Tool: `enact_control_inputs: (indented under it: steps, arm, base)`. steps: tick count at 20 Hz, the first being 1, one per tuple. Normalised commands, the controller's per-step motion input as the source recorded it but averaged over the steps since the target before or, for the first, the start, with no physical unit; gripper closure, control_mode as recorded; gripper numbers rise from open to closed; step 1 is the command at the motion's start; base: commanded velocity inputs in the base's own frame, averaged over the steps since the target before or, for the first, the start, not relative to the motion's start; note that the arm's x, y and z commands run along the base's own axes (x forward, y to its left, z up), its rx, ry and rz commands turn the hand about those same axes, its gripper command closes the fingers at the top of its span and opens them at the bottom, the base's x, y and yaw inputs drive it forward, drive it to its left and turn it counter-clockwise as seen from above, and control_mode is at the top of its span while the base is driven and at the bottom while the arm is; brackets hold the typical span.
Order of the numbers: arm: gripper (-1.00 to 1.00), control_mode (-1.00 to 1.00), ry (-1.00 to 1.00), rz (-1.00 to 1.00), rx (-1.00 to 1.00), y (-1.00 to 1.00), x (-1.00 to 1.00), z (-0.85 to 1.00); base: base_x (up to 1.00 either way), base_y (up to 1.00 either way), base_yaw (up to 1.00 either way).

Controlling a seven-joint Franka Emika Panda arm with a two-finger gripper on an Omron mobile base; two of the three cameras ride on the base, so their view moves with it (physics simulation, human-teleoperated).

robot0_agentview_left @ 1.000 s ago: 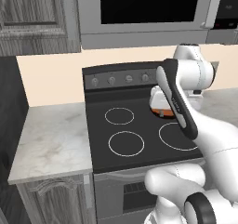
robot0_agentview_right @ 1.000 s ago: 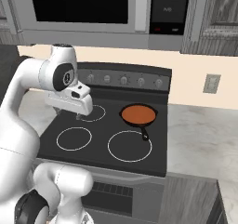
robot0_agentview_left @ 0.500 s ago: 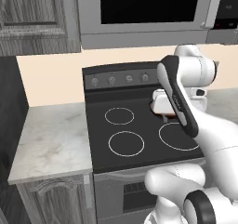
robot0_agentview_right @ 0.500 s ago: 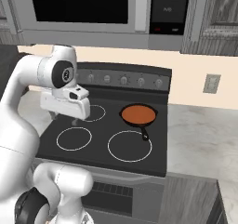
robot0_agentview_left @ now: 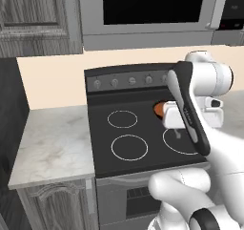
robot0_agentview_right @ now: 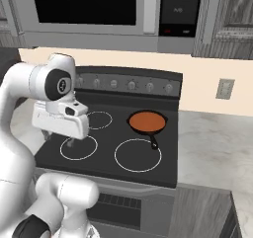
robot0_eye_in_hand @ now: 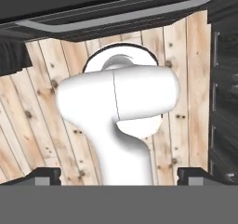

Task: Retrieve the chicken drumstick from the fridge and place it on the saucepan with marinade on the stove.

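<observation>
While the white arm's jaws hang over the black glass stove [robot0_agentview_right: 108, 148], the small orange-red saucepan [robot0_agentview_right: 147, 122] sits on the rear right burner, toward the arm's right. Jaw gap: cannot tell. Drumstick unseen; the grip may hide it.

Kitchen corner with grey cabinetry and a pale peach wall

A grey microwave [robot0_agentview_left: 152, 12] with a dark window fills the top of both base views, flanked by grey wood-grain upper cabinets [robot0_agentview_left: 35, 19]. Below it runs the peach backsplash wall [robot0_agentview_left: 52, 78], with a white outlet plate [robot0_agentview_right: 225, 89] at the right edge of the right base view. Marbled grey-white countertops [robot0_agentview_left: 52, 145] sit lower left in the left base view and lower right [robot0_agentview_right: 212, 148] in the right one. The hand view shows a light wooden plank floor [robot0_eye_in_hand: 28, 125].
</observation>
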Motion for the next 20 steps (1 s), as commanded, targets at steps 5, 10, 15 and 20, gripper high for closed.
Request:
enact_control_inputs:
  steps: [5, 10, 15, 20]
  arm:
    - [-1.00, -1.00, 0.01, 0.00, 0.00, 0.00, -0.58, 0.00]
    - [-1.00, 1.00, 0.00, 0.00, 0.00, 0.00, 0.00, 0.00]
    - [-1.00, 1.00, 0.00, 0.00, 0.00, 0.00, 0.00, 0.00]
    - [-1.00, 1.00, 0.00, 0.00, 0.00, 0.00, 0.00, 0.00]
  base:
    - [0.00, 0.00, 0.00]
    - [-0.71, 0.01, 0.00]
    - [-0.58, 0.33, 0.00]
    - [-0.54, 0.52, 0.00]
